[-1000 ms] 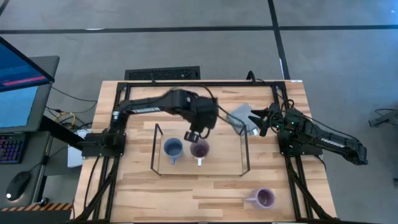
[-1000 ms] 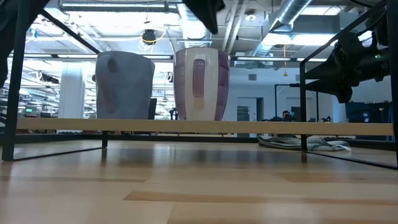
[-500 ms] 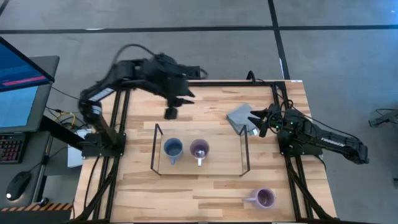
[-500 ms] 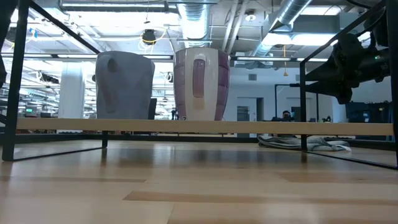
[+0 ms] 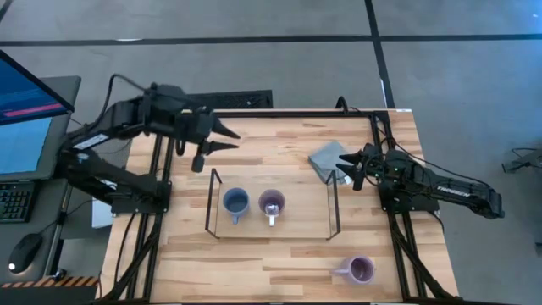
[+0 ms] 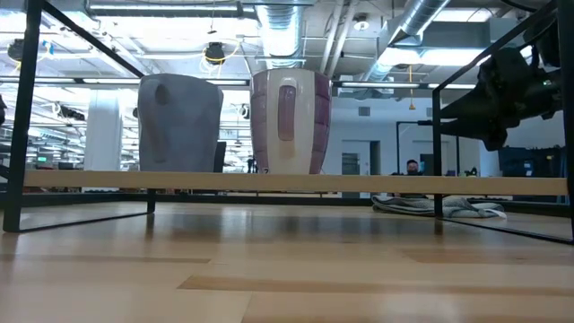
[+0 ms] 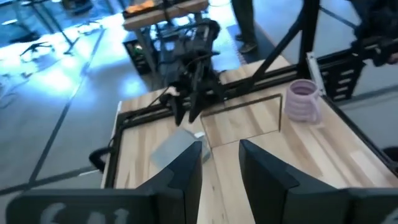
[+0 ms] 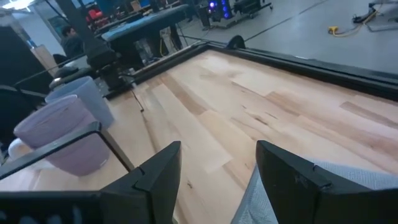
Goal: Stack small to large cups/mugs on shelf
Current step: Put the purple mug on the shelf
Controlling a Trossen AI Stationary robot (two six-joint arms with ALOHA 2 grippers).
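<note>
**Third mug to fetch**

Mugs on the shelf (image 5: 273, 234): blue-grey mug (image 5: 235, 203) left, lavender mug (image 5: 271, 204) right, upright, handles nearward. The last lavender mug (image 5: 359, 269) stands alone, near right on the table (image 5: 254, 144). Left claw (image 5: 227, 138) hovers far-left, fingers spread, empty; right claw (image 5: 348, 167) waits spread over the grey cloth (image 5: 326, 158). Judgement: approach from above, grip the rim opposite the handle.

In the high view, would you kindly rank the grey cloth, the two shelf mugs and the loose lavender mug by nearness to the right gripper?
From the right gripper:
1. Grey cloth, right beside it.
2. Lavender mug on the shelf, shelf centre.
3. Loose lavender mug, table's near edge.
4. Blue-grey mug, shelf's left.
</note>
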